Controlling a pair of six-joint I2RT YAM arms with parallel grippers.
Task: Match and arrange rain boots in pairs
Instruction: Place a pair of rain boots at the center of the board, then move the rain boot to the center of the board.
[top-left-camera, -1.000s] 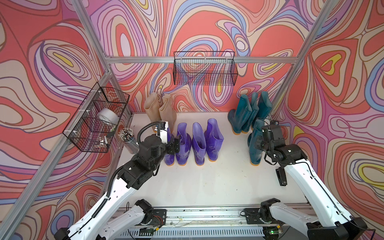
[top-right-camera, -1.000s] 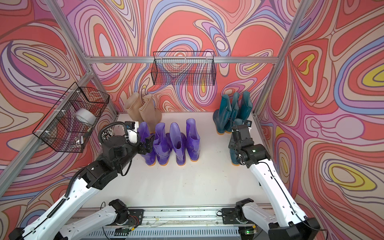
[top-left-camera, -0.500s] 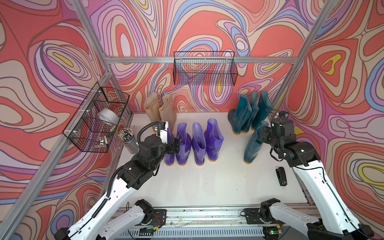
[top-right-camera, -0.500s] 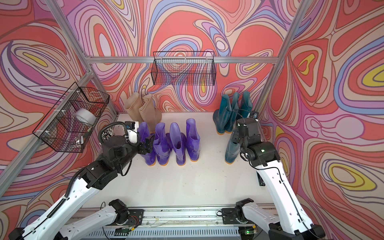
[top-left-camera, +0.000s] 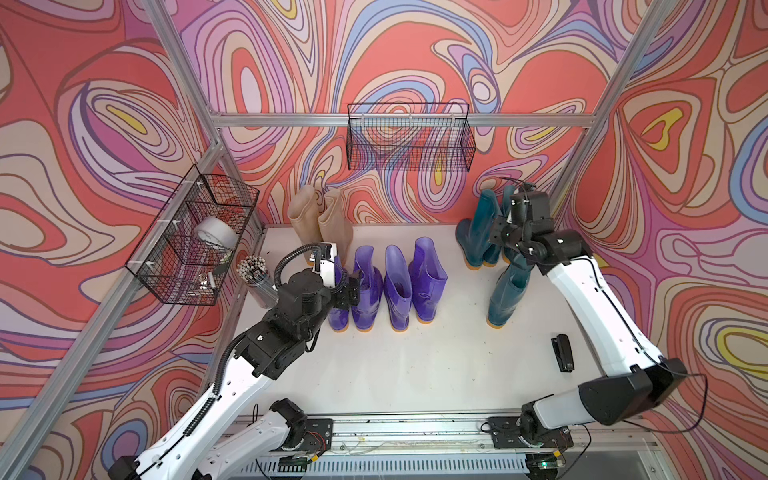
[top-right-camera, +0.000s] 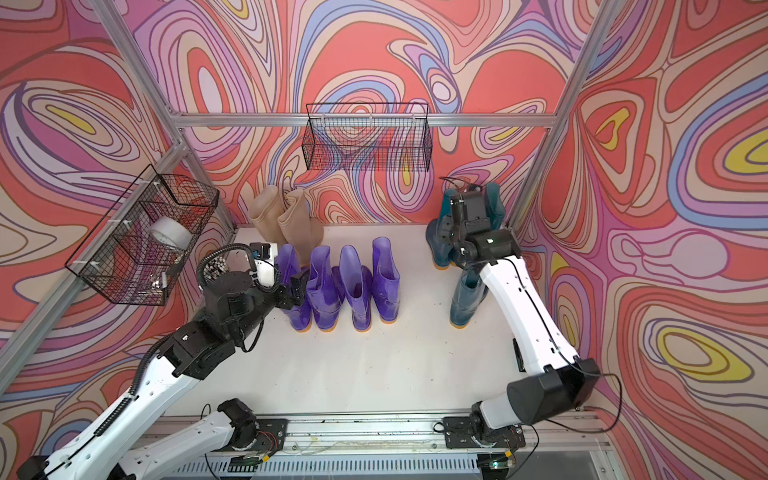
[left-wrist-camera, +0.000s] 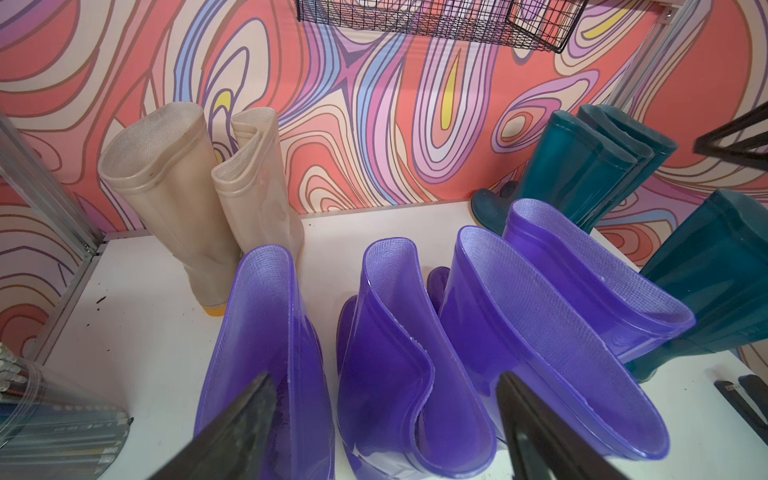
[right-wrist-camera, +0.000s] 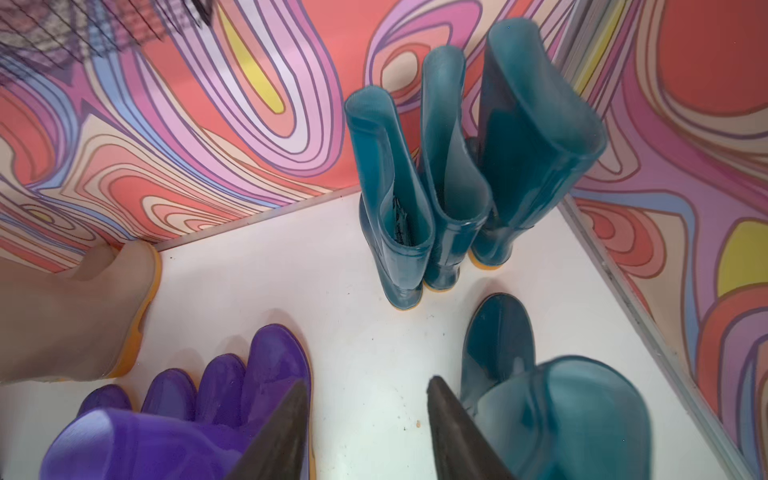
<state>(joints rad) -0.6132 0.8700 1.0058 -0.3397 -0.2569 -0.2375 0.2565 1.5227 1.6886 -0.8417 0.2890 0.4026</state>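
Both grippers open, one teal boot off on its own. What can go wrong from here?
1. The lone teal boot stands apart from the other three teal boots, close under the right arm; if the right gripper pulls back, the arm may tip it.
2. The left gripper straddles tightly packed purple boots; closing may pinch two shafts together.

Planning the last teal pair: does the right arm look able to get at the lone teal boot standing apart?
Probably yes: the open right hand hovers just beside the lone teal boot, with nothing between them.
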